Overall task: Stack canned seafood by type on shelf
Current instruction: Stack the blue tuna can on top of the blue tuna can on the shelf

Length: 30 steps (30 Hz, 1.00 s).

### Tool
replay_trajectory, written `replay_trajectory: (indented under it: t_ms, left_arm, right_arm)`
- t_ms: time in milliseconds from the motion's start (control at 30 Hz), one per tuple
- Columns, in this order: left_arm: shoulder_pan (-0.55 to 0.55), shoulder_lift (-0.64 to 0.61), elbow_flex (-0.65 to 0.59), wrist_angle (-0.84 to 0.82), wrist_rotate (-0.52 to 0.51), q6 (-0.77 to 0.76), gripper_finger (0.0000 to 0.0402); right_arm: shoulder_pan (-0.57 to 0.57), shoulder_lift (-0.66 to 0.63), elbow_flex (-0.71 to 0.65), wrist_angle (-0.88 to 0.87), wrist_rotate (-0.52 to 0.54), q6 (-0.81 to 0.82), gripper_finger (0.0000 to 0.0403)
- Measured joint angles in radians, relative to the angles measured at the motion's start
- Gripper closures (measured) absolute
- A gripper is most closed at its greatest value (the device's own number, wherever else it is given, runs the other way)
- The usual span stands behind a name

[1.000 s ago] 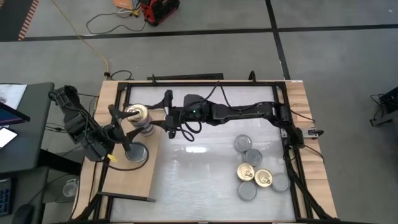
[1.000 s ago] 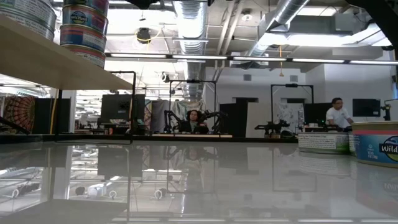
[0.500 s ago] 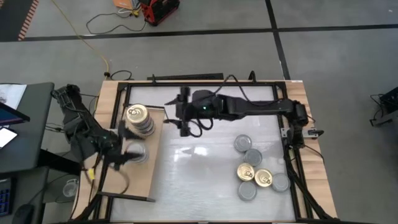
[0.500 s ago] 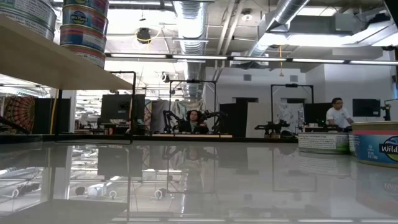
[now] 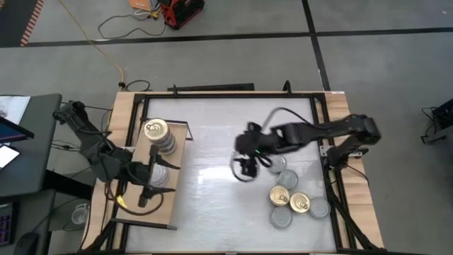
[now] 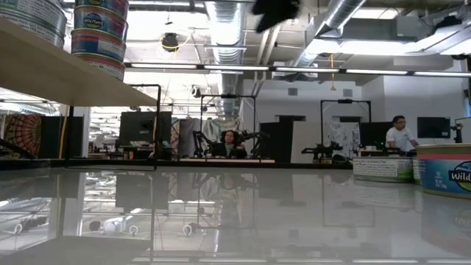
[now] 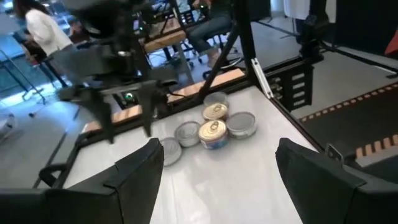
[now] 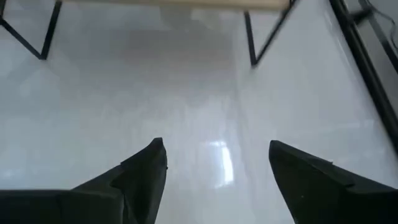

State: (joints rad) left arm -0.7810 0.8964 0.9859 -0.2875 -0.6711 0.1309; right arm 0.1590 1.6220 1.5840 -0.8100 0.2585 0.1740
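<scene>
I see the white tabletop [image 5: 212, 205], wooden shelf [image 5: 166, 205] along its left edge carrying two tin stacks [image 5: 157, 136], loose tins [image 5: 290, 200] near the right edge, my left gripper [image 5: 150, 185] spread empty over the shelf, my right gripper [image 5: 245, 168] spread empty mid-table.

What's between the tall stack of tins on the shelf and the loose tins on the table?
In the high view, the right tool, open, over bare white tabletop, between the stack and loose tins.

shelf [image 5: 164, 205]: I see light wood, black frame
tins [image 5: 291, 196]: gold tops, some silver-grey
table [image 5: 212, 198]: glossy white
arms: dark
</scene>
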Motion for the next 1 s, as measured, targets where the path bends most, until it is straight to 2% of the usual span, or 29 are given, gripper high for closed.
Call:
replay_trajectory:
  t_ms: [100,200,367,500,667,733,867,1000]
  left_arm:
    - [0.015,0.027,0.000,0.020,0.001,0.003,0.0107]
    - [0.017,0.062,0.000,0.019,-0.002,-0.069,0.0107]
    - [0.014,0.124,0.000,0.108,-0.018,-0.061,0.0107]
    - [-0.007,0.177,0.000,0.176,-0.010,-0.049,0.0107]
    - [-0.017,0.243,0.000,0.209,-0.015,-0.070,0.0107]
    - [-0.017,0.266,0.000,0.244,-0.013,-0.073,0.0107]
    - [-0.027,0.281,0.000,0.267,0.007,-0.099,0.0107]
    - [-0.055,0.279,0.000,0.265,-0.012,-0.102,0.0107]
  right_arm:
    - [0.089,-0.074,-0.176,0.071,0.095,0.168,0.0097]
    - [0.200,-0.080,-0.307,0.116,0.174,0.339,0.0097]
    - [0.350,-0.008,-0.355,0.074,0.226,0.594,0.0099]
    - [0.441,0.061,-0.338,0.028,0.196,0.728,0.0109]
    - [0.504,0.124,-0.298,-0.122,0.045,0.961,0.0121]
    - [0.520,0.135,-0.286,-0.186,0.019,1.031,0.0121]
    - [0.548,0.133,-0.284,-0.241,0.004,1.123,0.0122]
    - [0.563,0.161,-0.282,-0.292,-0.003,1.127,0.0122]
